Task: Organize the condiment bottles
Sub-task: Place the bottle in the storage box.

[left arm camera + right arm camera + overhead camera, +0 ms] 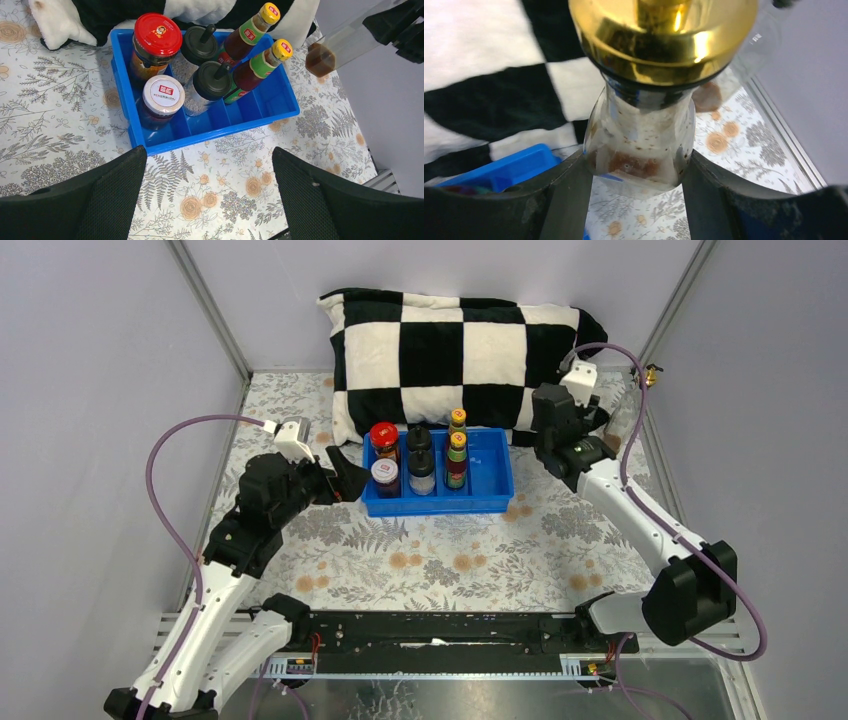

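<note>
Gold-spouted bottle (664,35), clamped in the right hand (635,176), seems tilted; straighten it before lowering into the blue tray (490,504). Left hand (207,172) hangs open.

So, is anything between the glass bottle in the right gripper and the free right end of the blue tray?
Nothing visible. The right gripper holds the gold-spouted bottle right of the blue tray, only floral tablecloth between. Just the tray's wall to clear; two yellow-capped bottles stand beside the free slot.
</note>
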Robot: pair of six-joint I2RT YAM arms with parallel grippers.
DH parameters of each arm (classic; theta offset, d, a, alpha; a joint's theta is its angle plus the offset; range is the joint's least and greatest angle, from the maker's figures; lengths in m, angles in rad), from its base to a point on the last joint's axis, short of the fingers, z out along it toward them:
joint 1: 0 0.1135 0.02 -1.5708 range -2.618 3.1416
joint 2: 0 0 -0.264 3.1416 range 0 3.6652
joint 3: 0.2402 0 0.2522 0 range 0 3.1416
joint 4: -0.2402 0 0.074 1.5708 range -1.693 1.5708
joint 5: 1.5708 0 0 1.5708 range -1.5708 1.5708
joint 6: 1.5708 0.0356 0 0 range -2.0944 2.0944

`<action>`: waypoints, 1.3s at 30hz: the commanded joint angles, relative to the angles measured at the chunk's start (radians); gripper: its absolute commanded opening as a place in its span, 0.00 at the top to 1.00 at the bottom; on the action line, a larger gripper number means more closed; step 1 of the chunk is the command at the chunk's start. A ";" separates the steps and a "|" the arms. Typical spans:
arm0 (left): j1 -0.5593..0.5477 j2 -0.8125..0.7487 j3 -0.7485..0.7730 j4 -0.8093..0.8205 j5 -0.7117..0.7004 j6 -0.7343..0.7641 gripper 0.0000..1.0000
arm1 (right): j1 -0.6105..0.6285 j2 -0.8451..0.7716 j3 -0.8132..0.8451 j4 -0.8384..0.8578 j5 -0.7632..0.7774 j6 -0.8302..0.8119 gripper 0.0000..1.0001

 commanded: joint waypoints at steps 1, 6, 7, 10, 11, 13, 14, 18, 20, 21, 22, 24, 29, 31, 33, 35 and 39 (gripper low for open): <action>0.009 -0.002 0.013 0.003 -0.013 -0.006 0.01 | 0.042 -0.013 0.119 0.085 -0.062 -0.081 0.64; 0.010 0.004 0.006 0.006 -0.013 -0.011 0.01 | 0.076 0.010 0.166 0.098 -0.152 -0.099 0.65; 0.009 0.003 0.005 0.005 -0.013 -0.011 0.01 | 0.084 0.013 0.168 0.110 -0.175 -0.112 0.65; 0.009 -0.001 0.002 0.006 -0.021 -0.011 0.01 | 0.102 0.029 0.172 0.148 -0.229 -0.141 0.65; 0.009 0.000 0.003 0.006 -0.022 -0.011 0.01 | 0.108 0.035 0.174 0.160 -0.242 -0.148 0.65; 0.009 0.000 0.004 0.008 -0.024 -0.012 0.01 | 0.121 0.050 0.174 0.180 -0.262 -0.163 0.65; 0.009 0.000 0.004 0.006 -0.024 -0.014 0.01 | 0.128 0.058 0.176 0.197 -0.270 -0.170 0.65; 0.009 -0.003 -0.003 0.007 -0.028 -0.016 0.01 | 0.156 0.085 0.172 0.249 -0.288 -0.191 0.65; 0.009 -0.001 -0.005 0.008 -0.030 -0.016 0.01 | 0.167 0.098 0.170 0.265 -0.303 -0.199 0.65; 0.009 -0.001 -0.006 0.007 -0.031 -0.017 0.01 | 0.173 0.104 0.169 0.274 -0.304 -0.202 0.65; 0.009 -0.001 -0.006 0.008 -0.033 -0.017 0.01 | 0.177 0.111 0.166 0.286 -0.305 -0.205 0.65; 0.009 -0.001 -0.008 0.010 -0.034 -0.019 0.01 | 0.178 0.128 0.158 0.314 -0.320 -0.210 0.65; 0.009 -0.001 -0.011 0.012 -0.034 -0.023 0.01 | 0.178 0.186 0.125 0.395 -0.348 -0.207 0.66; 0.009 -0.003 -0.015 0.012 -0.037 -0.024 0.01 | 0.178 0.210 0.100 0.439 -0.348 -0.209 0.66; 0.010 -0.007 -0.023 0.015 -0.039 -0.026 0.01 | 0.178 0.237 0.068 0.495 -0.343 -0.212 0.66; 0.009 -0.007 -0.027 0.018 -0.040 -0.027 0.01 | 0.178 0.261 0.039 0.542 -0.345 -0.217 0.66; 0.009 -0.003 -0.035 0.024 -0.047 -0.025 0.01 | 0.178 0.308 0.005 0.606 -0.348 -0.228 0.67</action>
